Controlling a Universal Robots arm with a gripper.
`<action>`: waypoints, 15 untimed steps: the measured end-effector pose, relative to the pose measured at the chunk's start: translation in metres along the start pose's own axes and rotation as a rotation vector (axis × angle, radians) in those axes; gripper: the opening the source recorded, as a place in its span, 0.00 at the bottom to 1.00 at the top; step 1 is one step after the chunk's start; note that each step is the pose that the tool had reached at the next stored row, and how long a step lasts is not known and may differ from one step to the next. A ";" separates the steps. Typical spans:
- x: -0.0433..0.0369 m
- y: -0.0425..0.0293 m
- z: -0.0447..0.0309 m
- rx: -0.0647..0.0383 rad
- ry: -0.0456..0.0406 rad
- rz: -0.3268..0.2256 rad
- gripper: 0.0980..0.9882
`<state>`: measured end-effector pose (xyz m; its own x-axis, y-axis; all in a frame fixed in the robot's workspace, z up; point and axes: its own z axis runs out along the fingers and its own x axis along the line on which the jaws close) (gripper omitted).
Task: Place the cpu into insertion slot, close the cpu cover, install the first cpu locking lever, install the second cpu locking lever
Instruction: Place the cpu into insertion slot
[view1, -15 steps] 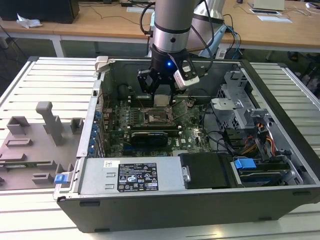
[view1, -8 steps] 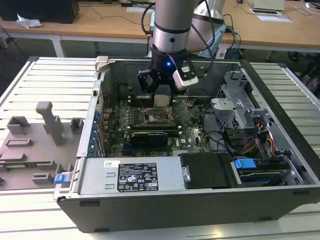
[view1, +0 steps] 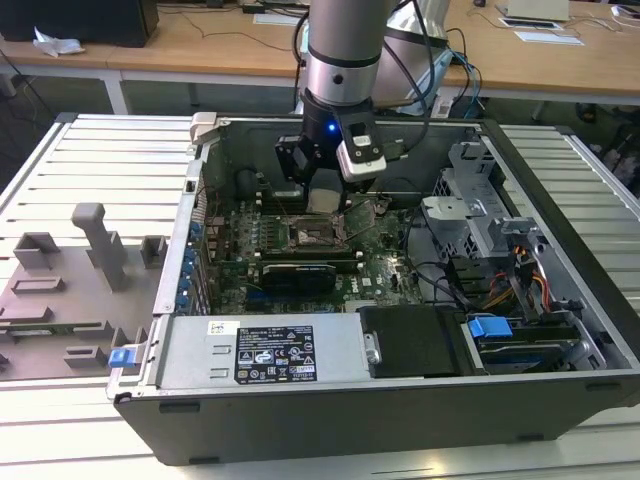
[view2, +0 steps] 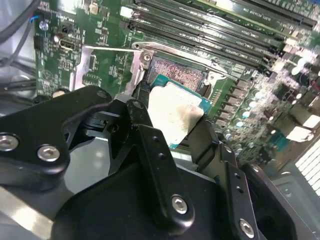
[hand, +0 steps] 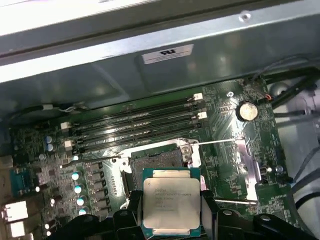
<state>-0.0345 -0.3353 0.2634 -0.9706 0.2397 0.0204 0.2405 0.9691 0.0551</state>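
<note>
End effector (view1: 328, 192) in upper middle of exterior view, down inside the open computer case (view1: 400, 425), fingers (view2: 150, 150) closed part-way onto two opposite edges of the cpu (hand: 171, 202). The chip is held flat with its metal top up, likely so it can drop in square. Cpu is raised over the insertion slot (hand: 152, 159), not seated. The slot sits near exterior frame centre on the green motherboard (view1: 385, 270), contacts bare and ready to take it.
</note>
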 end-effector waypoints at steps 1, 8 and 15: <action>0.0000 0.0000 0.0000 0.000 -0.0008 0.014 0.50; 0.0000 0.0000 0.0001 -0.002 -0.0074 0.130 0.50; 0.0000 0.0000 0.0004 -0.004 -0.0145 0.258 0.50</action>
<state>-0.0345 -0.3353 0.2631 -0.8773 0.4794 0.0200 0.4798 0.8757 0.0537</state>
